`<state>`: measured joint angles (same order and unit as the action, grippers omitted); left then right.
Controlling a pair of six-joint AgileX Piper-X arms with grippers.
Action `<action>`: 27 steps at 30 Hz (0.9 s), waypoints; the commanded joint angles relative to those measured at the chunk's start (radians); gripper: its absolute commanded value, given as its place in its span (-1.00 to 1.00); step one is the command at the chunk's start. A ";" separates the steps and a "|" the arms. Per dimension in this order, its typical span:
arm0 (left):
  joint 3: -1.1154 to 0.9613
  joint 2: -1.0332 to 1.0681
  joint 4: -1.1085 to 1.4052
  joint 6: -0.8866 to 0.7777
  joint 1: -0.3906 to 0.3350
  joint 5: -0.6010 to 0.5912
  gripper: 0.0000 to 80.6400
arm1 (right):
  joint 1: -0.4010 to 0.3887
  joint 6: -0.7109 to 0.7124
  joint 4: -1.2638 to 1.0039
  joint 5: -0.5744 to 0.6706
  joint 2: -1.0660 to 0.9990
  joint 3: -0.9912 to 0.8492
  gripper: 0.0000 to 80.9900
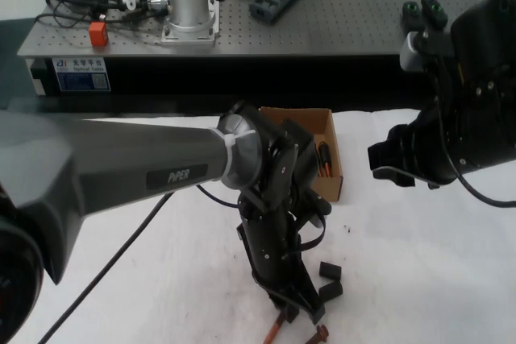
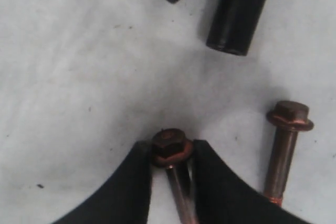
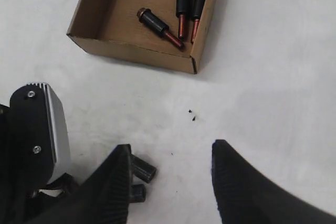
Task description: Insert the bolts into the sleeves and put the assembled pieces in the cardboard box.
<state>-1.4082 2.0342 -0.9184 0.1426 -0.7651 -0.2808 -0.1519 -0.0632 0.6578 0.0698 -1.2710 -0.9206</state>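
bolt [image 2: 169, 145]: copper-toned metal; a dull sheen is carried on the hex head and shank.
loose bolt [image 2: 286, 150]: the same copper-toned metal, slightly tarnished.
sleeves [image 2: 239, 11]: black, matt and smooth; plastic or rubber cannot be told.
box [image 3: 131, 56]: brown cardboard, matt, with raw cut edges.
desk [image 2: 79, 77]: covered by a white matt sheet, faintly mottled and flecked with dirt.
left tool [image 2: 172, 153]: black, matt, smooth.
right tool [image 3: 170, 150]: the same black matt finish.
arm [image 1: 121, 171]: grey shell, satin finish.
plate [image 1: 347, 14]: grey matt metal, drilled with a grid of holes.
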 commanded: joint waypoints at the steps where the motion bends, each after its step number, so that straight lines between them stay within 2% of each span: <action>1: 0.006 0.028 -0.033 -0.016 -0.011 -0.023 -0.33 | -0.001 -0.009 0.011 0.015 0.015 0.000 -0.13; 3: 0.006 0.028 -0.034 -0.025 -0.011 -0.023 -0.10 | -0.002 -0.008 0.019 0.015 0.015 0.000 -0.13; 5: 0.006 0.028 -0.034 -0.039 -0.011 -0.023 -0.07 | -0.002 -0.011 0.025 0.015 0.020 0.000 -0.13; 7: 0.006 0.028 -0.034 -0.038 -0.011 -0.023 -0.17 | -0.002 -0.011 0.025 0.015 0.026 0.000 -0.13; 12: 0.006 0.028 -0.034 -0.038 -0.011 -0.023 -0.58 | -0.002 -0.011 0.025 0.015 0.046 0.000 -0.13; 21: 0.001 0.025 -0.026 -0.030 -0.011 -0.023 -1.00 | -0.002 0.004 0.033 0.015 0.071 0.000 -0.13; 27: 0.003 -0.066 0.017 -0.025 0.011 -0.023 -0.99 | -0.002 0.108 0.119 0.015 0.071 0.000 -0.13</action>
<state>-1.3944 1.9806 -0.9113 0.1386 -0.7544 -0.2979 -0.1519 0.0334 0.7709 0.0769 -1.2111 -0.9206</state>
